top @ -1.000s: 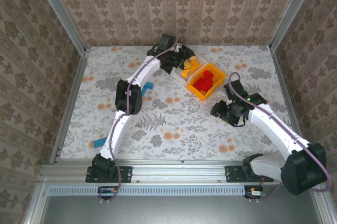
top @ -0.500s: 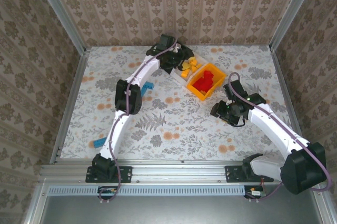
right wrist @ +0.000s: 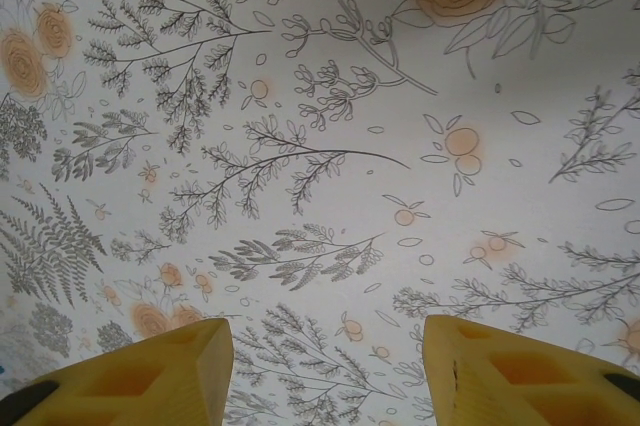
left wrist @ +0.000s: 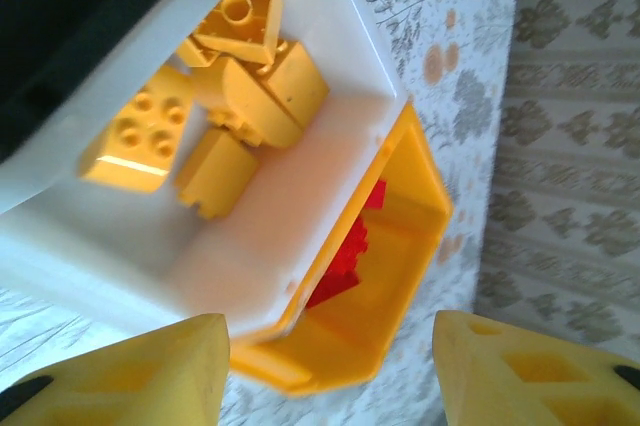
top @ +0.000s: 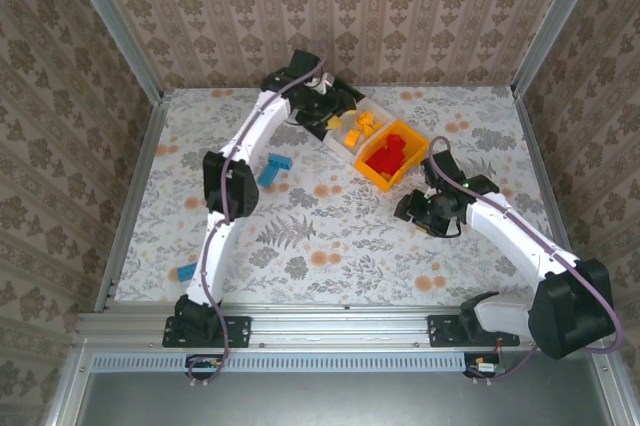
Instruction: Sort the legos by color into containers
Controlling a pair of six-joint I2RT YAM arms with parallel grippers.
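Floral table point(right wrist: 320, 146), studded yellow legos point(left wrist: 250, 96) in white bin point(left wrist: 300, 206), red legos point(left wrist: 350, 256) in orange-yellow bin point(left wrist: 385, 296); left pincer point(left wrist: 330, 371), right pincer point(right wrist: 325, 371) spread.

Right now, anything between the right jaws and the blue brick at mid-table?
Nothing visible. The table between the right gripper, jaws open, and the blue brick is bare. The orange bin sits just behind that line, not on it.

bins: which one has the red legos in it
The orange-yellow bin holds the red legos. The white bin right against it holds yellow legos instead.
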